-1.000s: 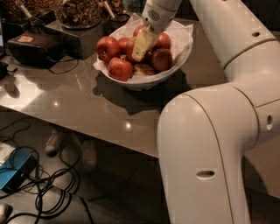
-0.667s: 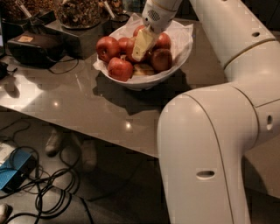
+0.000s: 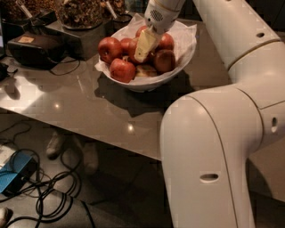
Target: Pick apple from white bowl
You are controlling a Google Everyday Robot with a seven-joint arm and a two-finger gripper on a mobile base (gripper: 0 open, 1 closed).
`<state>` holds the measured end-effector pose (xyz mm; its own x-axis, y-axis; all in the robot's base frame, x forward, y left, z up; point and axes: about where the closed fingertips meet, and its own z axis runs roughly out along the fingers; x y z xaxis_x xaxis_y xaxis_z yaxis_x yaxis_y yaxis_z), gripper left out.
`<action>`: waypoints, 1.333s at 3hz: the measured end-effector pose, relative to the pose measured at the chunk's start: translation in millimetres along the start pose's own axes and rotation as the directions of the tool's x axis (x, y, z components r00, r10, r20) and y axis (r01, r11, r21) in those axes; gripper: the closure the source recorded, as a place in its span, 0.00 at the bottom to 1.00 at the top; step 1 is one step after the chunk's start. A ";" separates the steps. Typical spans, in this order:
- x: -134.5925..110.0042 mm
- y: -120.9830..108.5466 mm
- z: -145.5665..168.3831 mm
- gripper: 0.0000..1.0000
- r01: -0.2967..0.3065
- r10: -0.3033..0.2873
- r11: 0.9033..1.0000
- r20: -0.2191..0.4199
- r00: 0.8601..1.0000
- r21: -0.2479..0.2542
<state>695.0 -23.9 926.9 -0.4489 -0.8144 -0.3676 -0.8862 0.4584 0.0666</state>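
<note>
One gripper (image 3: 141,50) to enter first. Where is it, and how is it set?

Item 1: gripper, lowered into the white bowl (image 3: 153,83) among the fruit, at the end of the white arm (image 3: 213,151). Wide or narrow: cannot tell. Probably down there to close on a fruit.

Item 2, the apple?

Dark red apple (image 3: 164,60), in the bowl, just beside the gripper on the side toward the tabletop's right edge. Not lifted. No sticker shows from this side.

Rest of the bowl's contents?

Several red apples (image 3: 110,48) and one pale apple (image 3: 143,70) low in the heap. All lie on crinkled white paper (image 3: 185,36) that sticks past the rim, likely a liner. The bowl stands mid-table, nearer the far edge.

Anything further out?

Toward the far-left corner of the tabletop (image 3: 84,107): a black box (image 3: 33,46) and dishes of brown food (image 3: 80,11), too dim to name.
</note>
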 end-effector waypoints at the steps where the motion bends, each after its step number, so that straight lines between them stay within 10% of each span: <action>1: 0.0 0.0 0.0 0.12 0.000 0.000 1.000 0.000 1.000 0.000; 3: -0.1 0.0 0.1 0.00 0.000 0.000 1.000 0.000 1.000 0.000; 4: -0.1 -0.1 0.1 0.19 0.000 0.000 1.000 0.000 1.000 0.000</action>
<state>695.1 -23.8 926.9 -0.4489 -0.8143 -0.3679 -0.8862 0.4585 0.0664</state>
